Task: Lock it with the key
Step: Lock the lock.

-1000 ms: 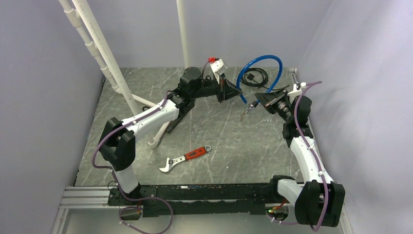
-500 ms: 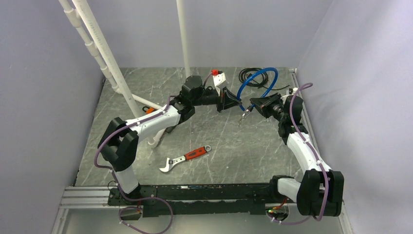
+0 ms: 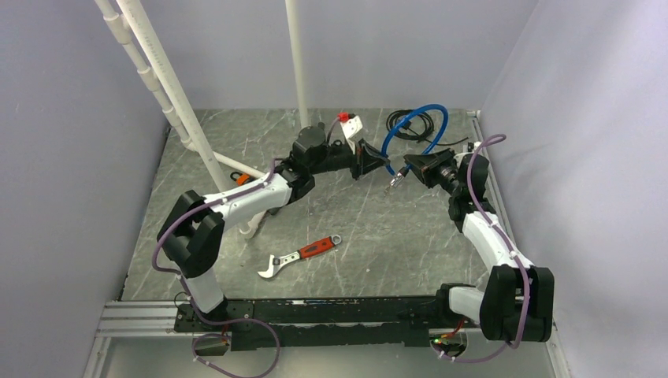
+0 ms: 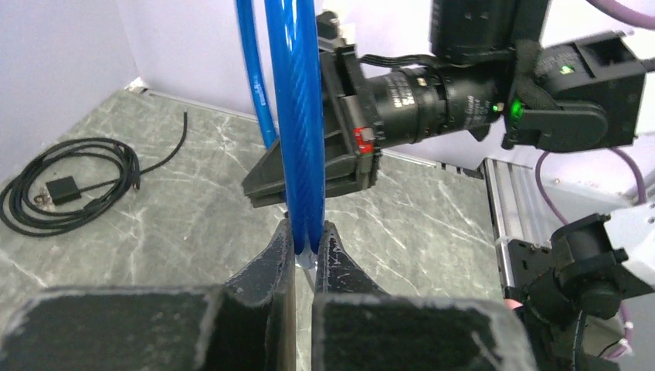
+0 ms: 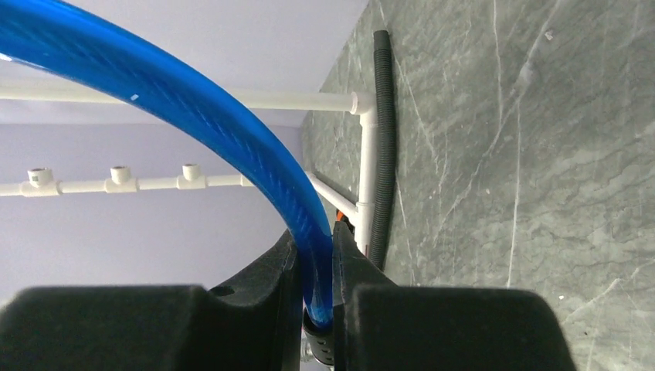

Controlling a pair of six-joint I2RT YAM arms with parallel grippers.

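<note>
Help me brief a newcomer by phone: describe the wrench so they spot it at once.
On the grey table, look in the near half, toward the left arm's base. The wrench lies there alone; its red handle sets it apart from the blue cable loop and black cord farther back.

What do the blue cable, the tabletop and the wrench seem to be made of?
The blue cable: glossy, translucent plastic sleeve; a braided pattern shows through, likely wire. The tabletop: grey with white veins, stone or marble-look laminate, unclear which. The wrench: silvery bare metal ends, red grip, probably plastic or rubber.
</note>
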